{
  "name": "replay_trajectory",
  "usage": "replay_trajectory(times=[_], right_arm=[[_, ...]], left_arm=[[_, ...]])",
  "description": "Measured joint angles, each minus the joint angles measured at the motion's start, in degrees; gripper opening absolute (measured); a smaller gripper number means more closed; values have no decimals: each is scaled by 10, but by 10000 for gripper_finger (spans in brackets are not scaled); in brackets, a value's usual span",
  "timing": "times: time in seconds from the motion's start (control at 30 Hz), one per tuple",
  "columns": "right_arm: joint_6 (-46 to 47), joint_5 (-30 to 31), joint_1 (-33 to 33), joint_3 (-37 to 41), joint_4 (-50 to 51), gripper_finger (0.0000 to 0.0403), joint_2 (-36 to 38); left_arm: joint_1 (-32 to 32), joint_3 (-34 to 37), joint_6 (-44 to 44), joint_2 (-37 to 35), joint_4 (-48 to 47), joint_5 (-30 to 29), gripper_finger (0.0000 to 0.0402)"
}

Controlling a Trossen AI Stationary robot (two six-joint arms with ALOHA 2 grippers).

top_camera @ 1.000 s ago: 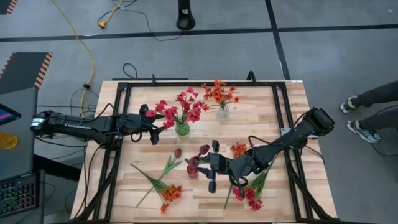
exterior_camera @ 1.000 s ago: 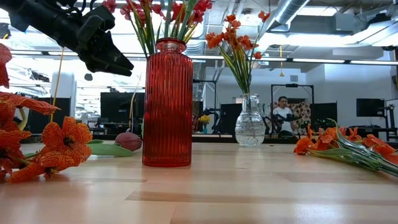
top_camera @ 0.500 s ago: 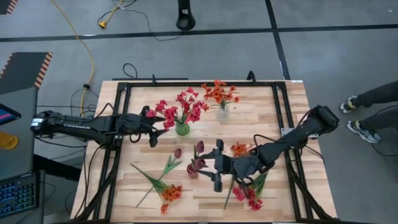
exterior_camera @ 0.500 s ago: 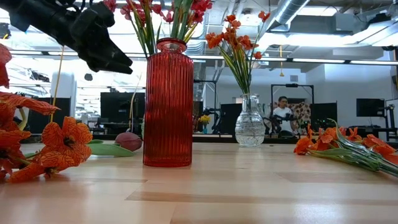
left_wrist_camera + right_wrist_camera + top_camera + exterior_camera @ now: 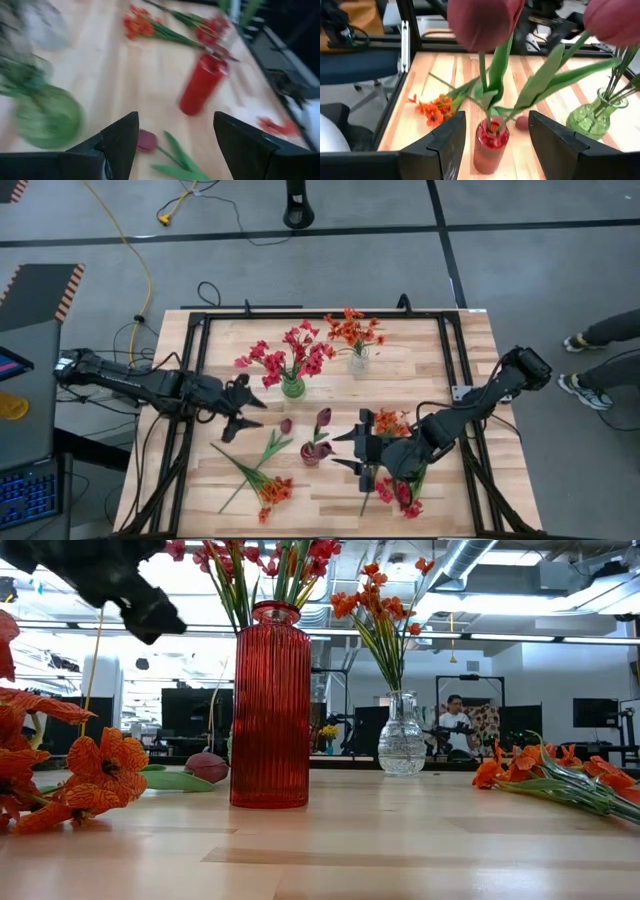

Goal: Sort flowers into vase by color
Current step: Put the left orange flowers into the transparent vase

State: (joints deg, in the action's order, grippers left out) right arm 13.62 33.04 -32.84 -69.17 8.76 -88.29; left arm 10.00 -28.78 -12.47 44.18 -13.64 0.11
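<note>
Right gripper [image 5: 352, 450]: fingers spread wide and empty, just beside the red vase [image 5: 310, 454]. A second ago it was against the vase, fingers partly closed.
Maroon buds [image 5: 482, 22]: two stand in the red vase on their stalks, upright with a slight lean. Judged: just delivered and released.
Left gripper [image 5: 243, 421]: fingers wide apart, holding nothing. It has drawn away from the green vase [image 5: 292, 387] toward the loose maroon bud [image 5: 285, 425] on the table [image 5: 470, 340].
Green vase: holds the pinkish-red flowers [image 5: 290, 352].
Clear vase [image 5: 358, 360]: holds orange flowers [image 5: 350, 328].
Unsorted: orange stems [image 5: 272, 490] near the front edge; a mixed orange and red bunch [image 5: 398, 490] beside the right arm; the lone bud.
Meaning: two maroon buds placed, one still to go; remaining loose stems need picking up.
</note>
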Motion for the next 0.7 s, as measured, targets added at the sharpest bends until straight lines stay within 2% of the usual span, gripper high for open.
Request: replay_trajectory(times=[0.13,0.3,0.53,0.7], right_arm=[[0,0,-2,0,13,240,0],[0,0,-2,0,13,240,0],[0,0,-1,0,12,240,0],[0,0,-1,0,11,240,0]], left_arm=[[53,0,-38,0,-19,29,245],[128,0,-89,1,-21,30,245],[221,0,-180,8,-21,-28,245],[272,0,-221,51,-24,-58,245]])
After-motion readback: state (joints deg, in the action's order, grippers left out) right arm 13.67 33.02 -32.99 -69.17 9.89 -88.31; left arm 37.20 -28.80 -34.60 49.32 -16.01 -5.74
